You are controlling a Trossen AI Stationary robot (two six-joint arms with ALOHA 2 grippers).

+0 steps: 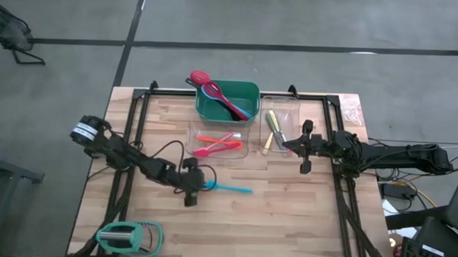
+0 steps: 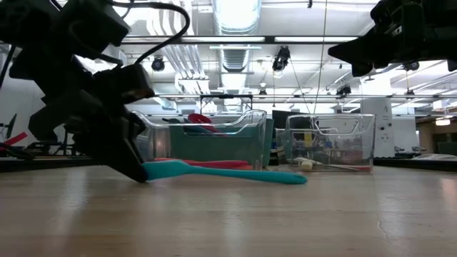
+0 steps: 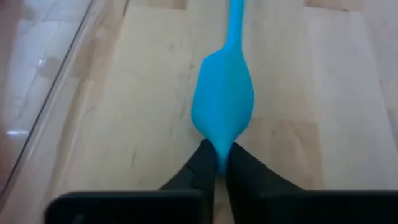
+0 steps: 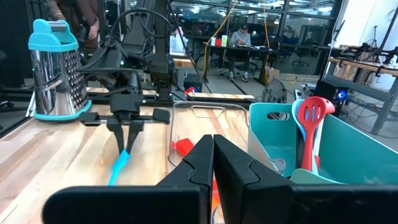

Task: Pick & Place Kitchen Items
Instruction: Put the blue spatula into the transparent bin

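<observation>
Overhead, table-level, two wrist cameras

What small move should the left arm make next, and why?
Probably a short lift straight up. The left claw is shut on the blue spatula, pinching its blade end, while the utensil lies on the table outside the bins. The right claw waits shut.

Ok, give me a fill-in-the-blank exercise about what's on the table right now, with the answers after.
1. The left gripper is pinching the ____ spoon.
2. The red slotted turner stands in the ____ bin.
3. The right gripper holds ____.
4. The grater lies near the table's ____ arm side.

Answers: blue; green; nothing; left
</observation>
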